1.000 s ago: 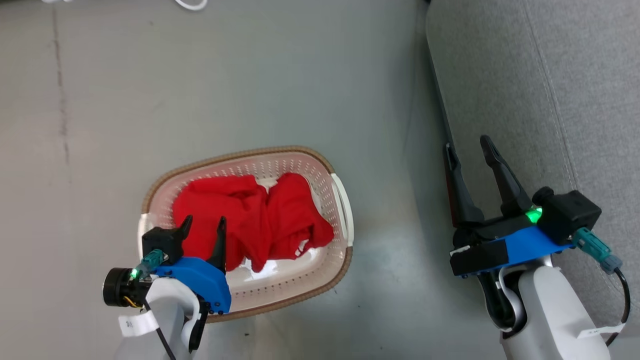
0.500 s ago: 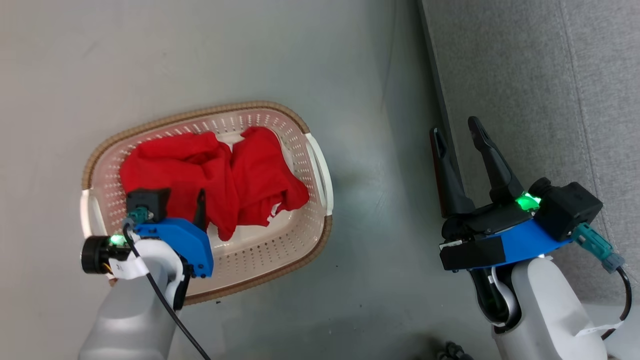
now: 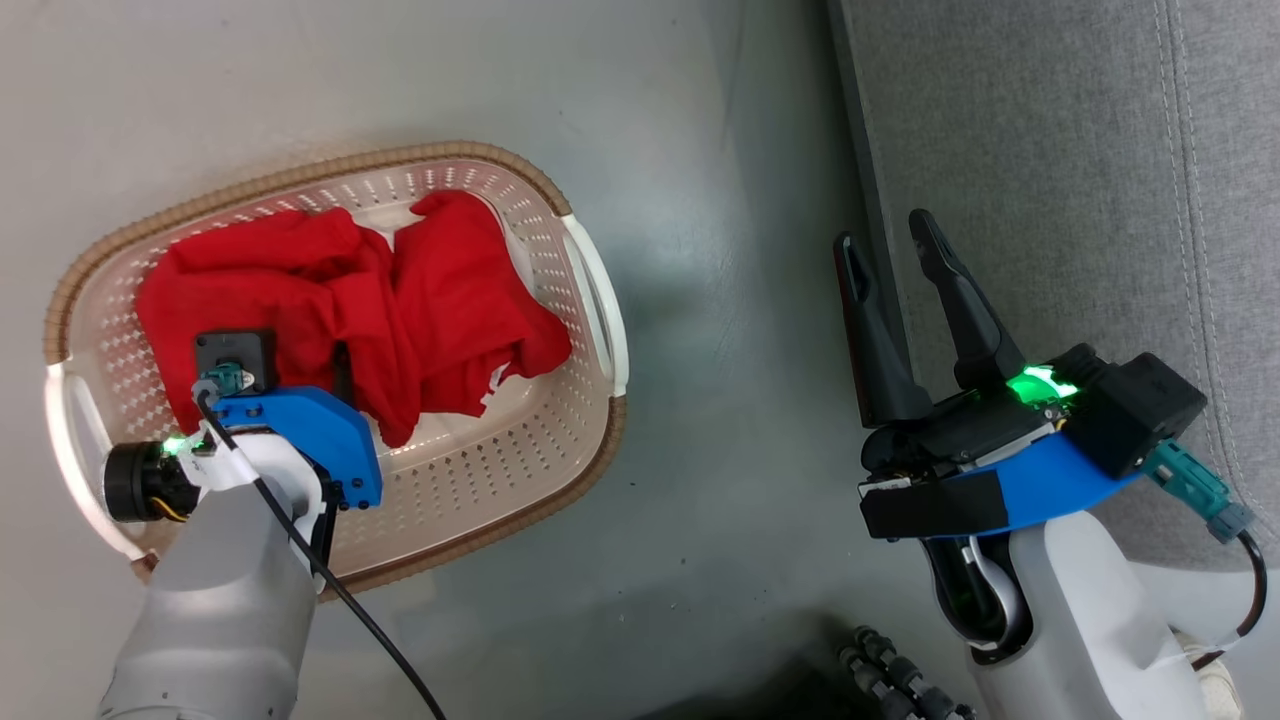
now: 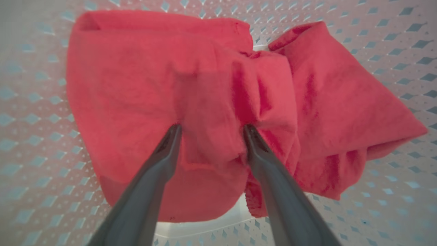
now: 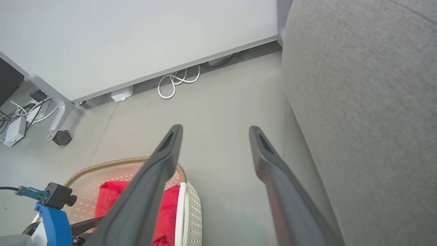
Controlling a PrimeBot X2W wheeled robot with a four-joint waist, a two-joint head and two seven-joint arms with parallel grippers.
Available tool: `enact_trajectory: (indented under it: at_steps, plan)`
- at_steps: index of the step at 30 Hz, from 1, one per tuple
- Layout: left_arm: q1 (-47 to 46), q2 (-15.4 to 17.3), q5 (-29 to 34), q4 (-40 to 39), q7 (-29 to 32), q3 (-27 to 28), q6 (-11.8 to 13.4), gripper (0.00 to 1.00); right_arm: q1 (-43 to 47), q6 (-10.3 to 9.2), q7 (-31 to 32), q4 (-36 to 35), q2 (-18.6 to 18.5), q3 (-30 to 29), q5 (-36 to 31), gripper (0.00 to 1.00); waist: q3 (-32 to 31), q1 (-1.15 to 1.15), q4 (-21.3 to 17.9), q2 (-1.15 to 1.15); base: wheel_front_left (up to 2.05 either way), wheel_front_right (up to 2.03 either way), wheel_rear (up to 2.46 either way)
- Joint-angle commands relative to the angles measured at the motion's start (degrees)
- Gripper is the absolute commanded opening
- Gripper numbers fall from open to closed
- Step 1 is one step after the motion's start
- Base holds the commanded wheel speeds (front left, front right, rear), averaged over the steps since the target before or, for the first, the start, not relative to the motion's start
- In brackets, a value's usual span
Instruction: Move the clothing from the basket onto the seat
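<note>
Left wrist view — clothing (image 4: 211,102) lies between the left jaws — spread wide, tips touching it.

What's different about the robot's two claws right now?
The left gripper is down inside the basket; the right gripper hangs above the floor beside the sofa. The left gripper's fingertips press into the red clothing; the right gripper touches nothing. Both are open, gripping nothing yet.

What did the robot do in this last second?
The left gripper dipped lower into the basket, its open fingers now pressing into the red clothing around a fold. Nothing is gripped yet. The right gripper stayed open beside the sofa; the clothing lies as before.
</note>
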Motion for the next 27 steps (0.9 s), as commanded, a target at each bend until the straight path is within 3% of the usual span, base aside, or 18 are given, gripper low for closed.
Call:
enact_trajectory:
  at_steps: [1, 8, 9, 11, 27]
  plan:
    - [-1.30, 0.34, -0.46, 0.28, 0.45, 0.23, 0.42, 1.00, -0.23, 0.03, -0.27, -0.44, -0.17, 0.23, 0.59, 1.00, 1.17, -0.01, -0.68, 0.00, 0.00, 0.00, 0.00]
    - [-2.12, 0.83, -0.01, 1.24, 2.99, -0.93, 1.89, 1.00, -0.14, 0.03, -0.27, -1.32, -0.17, 0.71, 1.11, 1.00, 2.63, -0.01, -1.63, 0.00, 0.00, 0.00, 0.00]
    - [-2.18, 0.92, 0.01, 1.31, 3.29, -1.05, 1.84, 0.76, -0.15, 0.03, -0.26, -1.39, -0.17, 0.74, 1.24, 1.00, 2.71, -0.01, -1.74, 0.00, 0.00, 0.00, 0.00]
    - [-2.22, 1.03, -0.05, 1.41, 3.57, -1.18, 1.93, 0.00, -0.15, 0.03, -0.27, -1.53, -0.17, 0.74, 1.44, 1.00, 2.80, -0.01, -1.93, 0.00, 0.00, 0.00, 0.00]
    - [-1.89, 1.15, -0.92, 1.85, 3.83, -2.63, 0.92, 0.00, -1.09, 0.03, -0.27, -0.96, -0.17, 0.47, 1.61, 1.00, 1.95, -0.01, -2.26, 0.00, 0.00, 0.00, 0.00]
